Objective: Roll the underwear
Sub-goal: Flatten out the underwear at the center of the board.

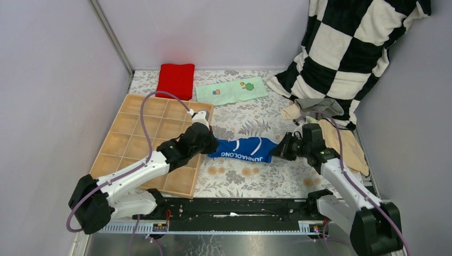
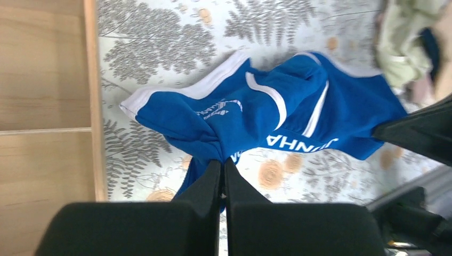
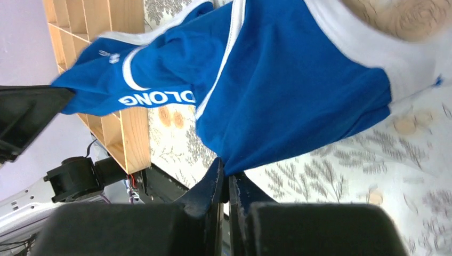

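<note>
While pinching the briefs (image 1: pixel 242 148) at both ends, aim first for a flat, even spread before any rolling. At the left end effector (image 2: pixel 224 166), clamped tight on a bunched blue fold, with cloth twisted and wrinkled just ahead of the tips. At the right end effector (image 3: pixel 228 172), likewise closed on the opposite end, gripping a lower corner of the blue panel. Between the two, stretched into a narrow band with white stripes and white lettering showing, low over the counter (image 1: pixel 250 178); hard to tell whether resting on it or hanging just clear.

Judged as the straightening step, with rolling not yet begun. To do it well: pull apart gently and level, only enough to take out the twist near the left tips. Lower both ends together so that the cloth lands flat. Avoid dragging toward the tray (image 1: pixel 133 138) just left of the left end effector, where an edge could snag. Release only once flat, then regrip along one short edge for a tight, straight roll.

Farther out, beyond the right end effector, a loose pile (image 1: pixel 319 106) of other pale briefs against a checkered cloth (image 1: pixel 346 48). Well beyond both, a red cloth (image 1: pixel 176 80) and a mint cloth (image 1: pixel 232 90), best left alone.
</note>
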Motion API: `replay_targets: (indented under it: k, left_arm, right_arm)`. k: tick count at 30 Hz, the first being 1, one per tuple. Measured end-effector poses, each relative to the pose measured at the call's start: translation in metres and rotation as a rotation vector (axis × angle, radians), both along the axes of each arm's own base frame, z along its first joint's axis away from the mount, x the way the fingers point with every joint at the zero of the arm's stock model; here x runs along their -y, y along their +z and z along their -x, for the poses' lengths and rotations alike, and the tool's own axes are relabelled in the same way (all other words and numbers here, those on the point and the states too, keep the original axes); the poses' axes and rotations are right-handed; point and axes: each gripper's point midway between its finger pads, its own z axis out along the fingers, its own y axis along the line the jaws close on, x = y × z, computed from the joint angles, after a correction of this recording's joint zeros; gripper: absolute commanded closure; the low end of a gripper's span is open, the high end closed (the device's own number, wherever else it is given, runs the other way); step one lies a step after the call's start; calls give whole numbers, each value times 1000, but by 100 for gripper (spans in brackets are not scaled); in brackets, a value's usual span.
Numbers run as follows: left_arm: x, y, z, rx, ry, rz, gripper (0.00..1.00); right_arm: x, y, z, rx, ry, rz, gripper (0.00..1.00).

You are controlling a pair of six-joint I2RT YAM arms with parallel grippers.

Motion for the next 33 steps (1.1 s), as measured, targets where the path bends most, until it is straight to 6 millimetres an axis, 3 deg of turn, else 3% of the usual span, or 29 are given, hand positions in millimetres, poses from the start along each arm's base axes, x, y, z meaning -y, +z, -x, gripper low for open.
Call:
replay_targets:
  k: [2, 5, 9, 12, 15, 18, 23, 27, 31, 33]
  left_arm:
    - [4, 20, 3, 14, -24, 39, 100]
    - [5, 31, 13, -5, -56, 58, 100]
    - [-1, 18, 30, -88, -88, 25, 100]
    - [-9, 6, 33, -127, -70, -16, 100]
    - [-17, -6, 21, -158, -21, -53, 100]
    - [-18, -14, -6, -184, 31, -74, 100]
    - [8, -28, -63, -187, 20, -89, 100]
    - [24, -44, -95, -193, -12, -112, 100]
    - [30, -53, -118, -187, -25, -116, 74]
    - [28, -54, -129, -184, -23, -112, 52]
  right_arm:
    - [4, 11, 12, 1, -7, 7, 95]
    - [12, 13, 29, -53, -21, 41, 95]
    - [23, 0, 52, -174, -45, 97, 94]
    - [32, -8, 55, -223, -104, 143, 94]
    - [40, -15, 44, -229, -183, 177, 93]
    - [44, -25, 26, -251, -239, 211, 91]
    - [46, -45, -11, -307, -275, 277, 81]
    - [53, -45, -43, -282, -304, 303, 65]
    - [63, -42, -72, -243, -331, 314, 47]
    - [68, -41, -81, -228, -333, 319, 39]
